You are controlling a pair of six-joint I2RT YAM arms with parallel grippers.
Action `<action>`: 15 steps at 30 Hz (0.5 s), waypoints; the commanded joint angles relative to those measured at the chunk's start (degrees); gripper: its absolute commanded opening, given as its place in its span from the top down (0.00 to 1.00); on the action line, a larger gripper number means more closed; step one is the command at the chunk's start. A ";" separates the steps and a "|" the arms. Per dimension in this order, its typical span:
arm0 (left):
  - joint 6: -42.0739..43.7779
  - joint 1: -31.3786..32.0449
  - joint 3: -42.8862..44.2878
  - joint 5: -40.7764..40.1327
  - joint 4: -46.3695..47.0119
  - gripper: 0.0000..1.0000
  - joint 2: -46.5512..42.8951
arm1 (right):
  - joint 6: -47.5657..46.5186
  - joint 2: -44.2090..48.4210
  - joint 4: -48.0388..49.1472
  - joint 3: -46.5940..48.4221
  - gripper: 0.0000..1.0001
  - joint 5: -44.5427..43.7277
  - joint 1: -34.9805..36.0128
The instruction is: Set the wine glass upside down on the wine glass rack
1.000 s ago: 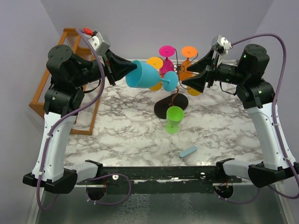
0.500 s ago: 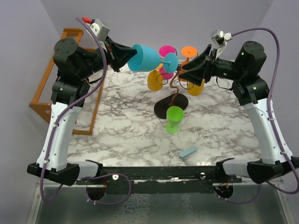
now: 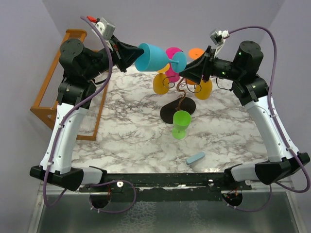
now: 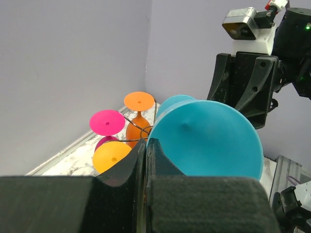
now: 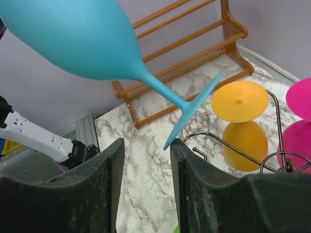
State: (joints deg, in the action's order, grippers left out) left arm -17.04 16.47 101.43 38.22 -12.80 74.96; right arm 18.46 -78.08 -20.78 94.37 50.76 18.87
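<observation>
Blue wine glass (image 3: 151,57) in left claw (image 3: 134,57); four glasses (image 3: 160,83) on rack (image 3: 170,113)

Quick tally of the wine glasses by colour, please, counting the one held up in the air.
Blue glass: 1
Magenta glass: 1
Orange glass: 1
Yellow glasses: 2
Green glass: 1
Total: 6

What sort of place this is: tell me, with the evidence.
Likely a robot test cell, not a home: two arms bolted to a marble-look table, bare lilac walls, plastic glasses on a wire rack.
</observation>
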 commanded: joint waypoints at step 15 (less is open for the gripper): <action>-0.45 0.85 -1.74 -0.56 3.01 1.00 0.37 | 1.39 -1.83 3.20 2.21 0.80 -11.96 1.87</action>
State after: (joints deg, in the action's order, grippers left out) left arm -17.28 16.91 100.09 38.13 -11.68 75.50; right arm 19.70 -79.85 -19.40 94.41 43.24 20.29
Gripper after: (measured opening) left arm 0.019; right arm 0.229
